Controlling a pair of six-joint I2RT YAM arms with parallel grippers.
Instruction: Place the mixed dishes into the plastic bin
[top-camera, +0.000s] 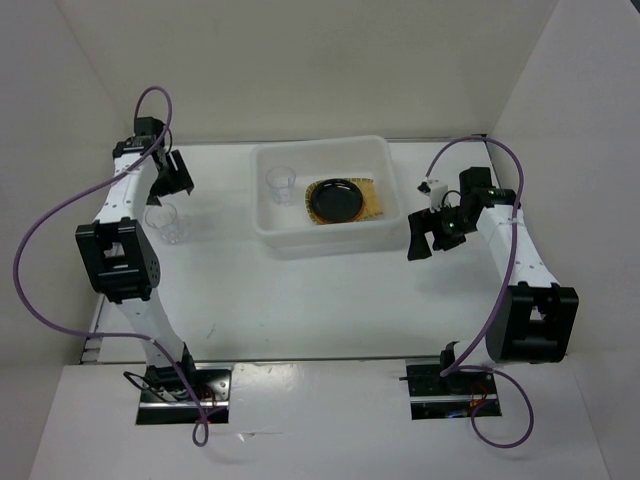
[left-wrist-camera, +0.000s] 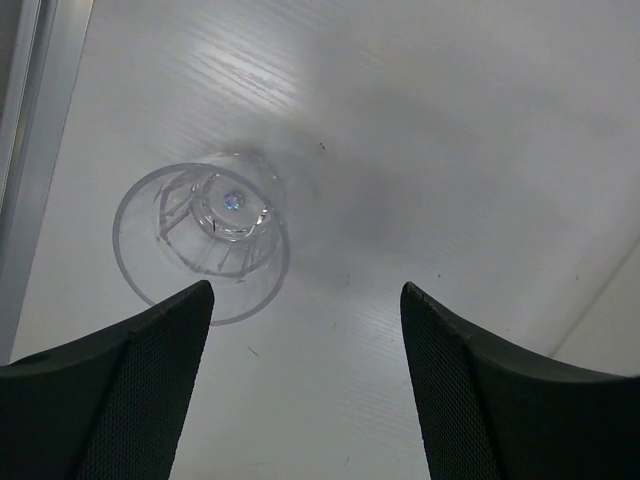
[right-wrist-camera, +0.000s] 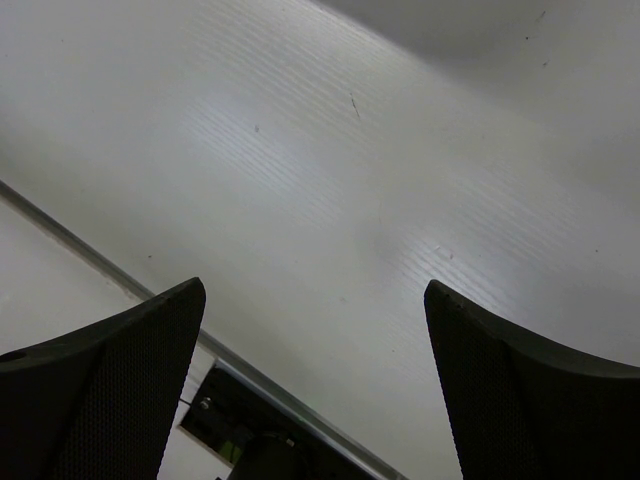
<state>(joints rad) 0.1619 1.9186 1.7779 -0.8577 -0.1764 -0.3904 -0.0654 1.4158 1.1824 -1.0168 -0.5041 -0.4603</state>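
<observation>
my left jaws are released and empty, with the small clear glass cup (left-wrist-camera: 200, 240) upright on the white counter (top-camera: 300, 300) beside them, well apart from the translucent white plastic bin (top-camera: 320, 243). my right jaws are released too. i judge the step is picking up this cup: next i must centre my left jaws around it and clench.

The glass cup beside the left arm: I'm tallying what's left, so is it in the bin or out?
Out: the glass cup stands on the table, left of the bin.

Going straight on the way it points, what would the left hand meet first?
Most likely bare table: the open left hand aims at it with nothing in its grasp. The clear glass cup stands just off line by one finger, which might clip its rim; depth is unclear.
</observation>
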